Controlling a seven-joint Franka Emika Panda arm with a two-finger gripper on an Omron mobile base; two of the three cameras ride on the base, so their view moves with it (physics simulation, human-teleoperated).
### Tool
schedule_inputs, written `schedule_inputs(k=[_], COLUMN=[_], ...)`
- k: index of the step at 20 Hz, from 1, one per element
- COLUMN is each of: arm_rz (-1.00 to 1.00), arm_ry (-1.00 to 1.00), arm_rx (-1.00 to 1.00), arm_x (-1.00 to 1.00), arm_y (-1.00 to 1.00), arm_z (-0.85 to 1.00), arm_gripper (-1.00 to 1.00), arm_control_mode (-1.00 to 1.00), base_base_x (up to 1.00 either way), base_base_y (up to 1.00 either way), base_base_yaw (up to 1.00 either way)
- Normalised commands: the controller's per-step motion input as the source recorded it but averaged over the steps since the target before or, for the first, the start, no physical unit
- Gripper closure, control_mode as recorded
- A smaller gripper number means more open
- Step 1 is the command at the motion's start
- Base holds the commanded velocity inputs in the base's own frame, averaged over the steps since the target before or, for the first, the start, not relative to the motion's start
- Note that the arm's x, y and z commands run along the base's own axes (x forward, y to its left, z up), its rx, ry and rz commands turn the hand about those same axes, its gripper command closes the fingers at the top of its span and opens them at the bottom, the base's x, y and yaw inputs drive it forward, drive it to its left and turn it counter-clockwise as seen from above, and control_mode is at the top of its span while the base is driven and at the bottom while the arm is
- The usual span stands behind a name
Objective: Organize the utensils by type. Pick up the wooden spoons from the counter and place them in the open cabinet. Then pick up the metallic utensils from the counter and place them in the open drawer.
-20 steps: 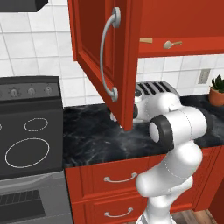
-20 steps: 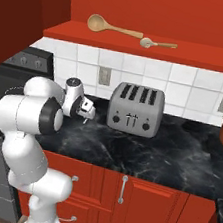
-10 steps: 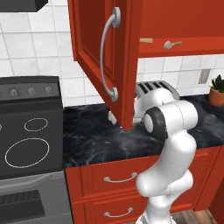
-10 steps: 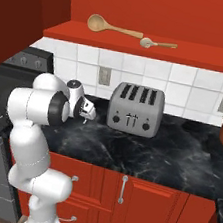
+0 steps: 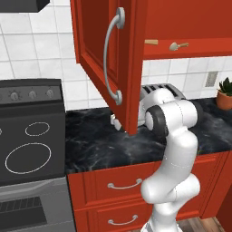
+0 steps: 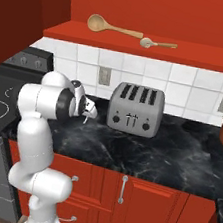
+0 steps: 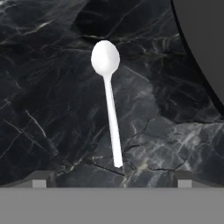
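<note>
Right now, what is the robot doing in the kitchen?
It is tidying utensils. Two wooden spoons already lie in the open cabinet above the toaster. Now the arm is bent low over the black counter, and its open pincer hangs just above a silvery metal spoon lying flat there. The pincer is not holding anything.

A thin silvery-white metal spoon (image 7: 109,100) lies flat on my black, white-veined counter (image 7: 48,113), its oval bowl pointing away from me and its narrow handle running back toward me. Up in the open red-orange cabinet (image 6: 143,45), two tan wooden spoons lie on the shelf: the larger spoon (image 6: 112,27) to the left, the smaller spoon (image 6: 156,43) just right of it, handles pointing right.
</note>
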Motion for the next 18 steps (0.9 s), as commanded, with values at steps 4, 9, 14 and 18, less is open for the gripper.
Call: schedule_inputs(k=[4, 9, 14, 18], arm_rz=[0.00, 0.00, 0.00, 0.00], arm_ry=[0.00, 0.00, 0.00, 0.00], arm_rx=[0.00, 0.00, 0.00, 0.00], arm_x=[0.24, 0.17, 0.14, 0.20], arm_y=[0.00, 0.00, -0.01, 0.00], arm_z=[-0.15, -0.17, -0.16, -0.14], arm_gripper=[-1.00, -1.00, -1.00, -1.00], arm_control_mode=[-1.00, -1.00, -1.00, -1.00], base_base_x=[0.00, 0.00, 0.00, 0.00], base_base_y=[0.00, 0.00, 0.00, 0.00], base_base_yaw=[0.00, 0.00, 0.00, 0.00])
